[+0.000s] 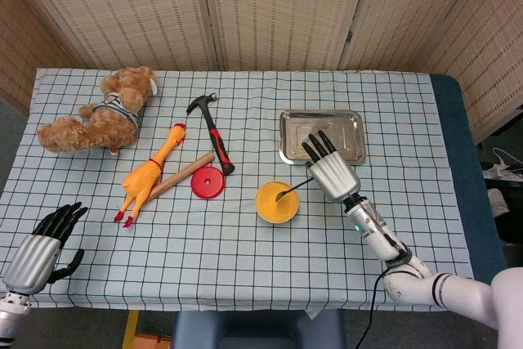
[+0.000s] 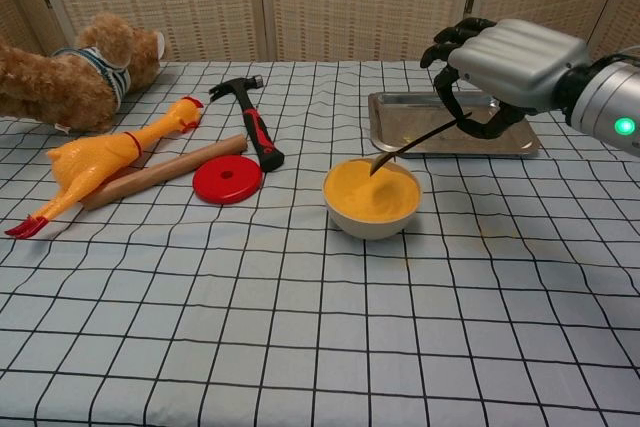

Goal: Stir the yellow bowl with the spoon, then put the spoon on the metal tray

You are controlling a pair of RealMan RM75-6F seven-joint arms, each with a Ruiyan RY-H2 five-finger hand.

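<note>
The yellow bowl [image 1: 276, 202] [image 2: 372, 195] stands on the checked cloth right of centre. A dark spoon [image 1: 292, 189] [image 2: 412, 146] slants down with its tip inside the bowl. My right hand [image 1: 330, 167] [image 2: 500, 65] holds the spoon's handle just right of and above the bowl, in front of the metal tray [image 1: 354, 130] [image 2: 515, 144]. The tray lies behind the bowl to the right. My left hand [image 1: 42, 245] hovers above the table's near left corner with fingers apart and nothing in it; the chest view does not show it.
A red disc [image 1: 207, 184] [image 2: 227, 180], a wooden stick [image 1: 180, 176] [image 2: 165, 172], a rubber chicken [image 1: 149, 174] [image 2: 95, 160] and a hammer [image 1: 212, 130] [image 2: 252, 119] lie left of the bowl. A teddy bear [image 1: 102, 112] [image 2: 70, 75] sits at the far left.
</note>
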